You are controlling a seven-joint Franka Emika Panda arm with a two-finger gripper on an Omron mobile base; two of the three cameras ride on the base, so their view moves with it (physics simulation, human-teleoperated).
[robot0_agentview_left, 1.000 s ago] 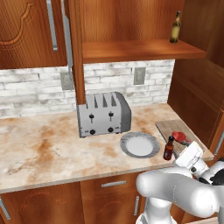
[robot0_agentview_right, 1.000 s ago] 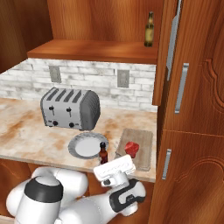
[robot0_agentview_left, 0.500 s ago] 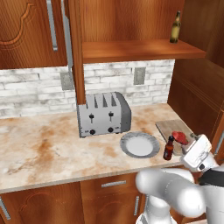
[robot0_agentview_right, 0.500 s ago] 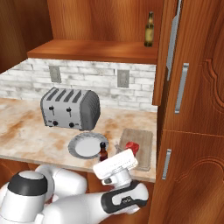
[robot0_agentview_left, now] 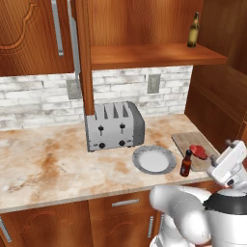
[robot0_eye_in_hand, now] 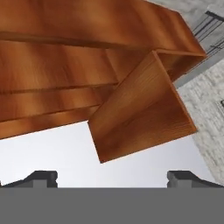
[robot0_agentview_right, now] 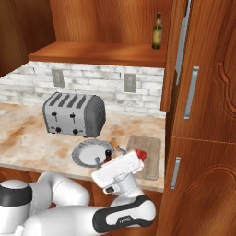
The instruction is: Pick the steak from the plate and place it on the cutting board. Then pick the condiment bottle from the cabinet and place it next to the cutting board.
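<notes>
The steak (robot0_agentview_left: 198, 152) lies flat on the cutting board (robot0_agentview_left: 192, 143), toward the board's near half. In the left base view the board sits at the 3 o'clock end of the counter (robot0_agentview_left: 43, 164), against the tall side panel. The condiment bottle (robot0_agentview_left: 186, 163) stands upright on the counter just beside the board's near-left corner, between the board and the plate (robot0_agentview_left: 154, 159); whether bottle and board touch cannot be told. The plate is at 9 o'clock from the bottle and carries nothing. The toaster (robot0_agentview_left: 115, 126) stands at 11 o'clock from the plate, close to the brick backsplash (robot0_agentview_left: 34, 103).

The cabinet (robot0_agentview_left: 154, 55) hangs above the counter. Its open shelf holds a taller olive-green bottle (robot0_agentview_left: 193, 30) at the 3 o'clock end, upright.

In the right base view the same layout appears mirrored in angle: plate (robot0_agentview_right: 87, 154), condiment bottle (robot0_agentview_right: 108, 156) partly hidden behind the robot's hand, steak (robot0_agentview_right: 140, 156) on the cutting board (robot0_agentview_right: 147, 154), and the green bottle (robot0_agentview_right: 157, 31) on the shelf.

The gripper (robot0_eye_in_hand: 112, 177) is raised off the counter and points upward at the underside of the cabinet woodwork (robot0_eye_in_hand: 144, 109). Its fingertips (robot0_eye_in_hand: 41, 177) stand spread wide apart, one at 8 o'clock and one at 4 o'clock of the hand view, with nothing between them.
</notes>
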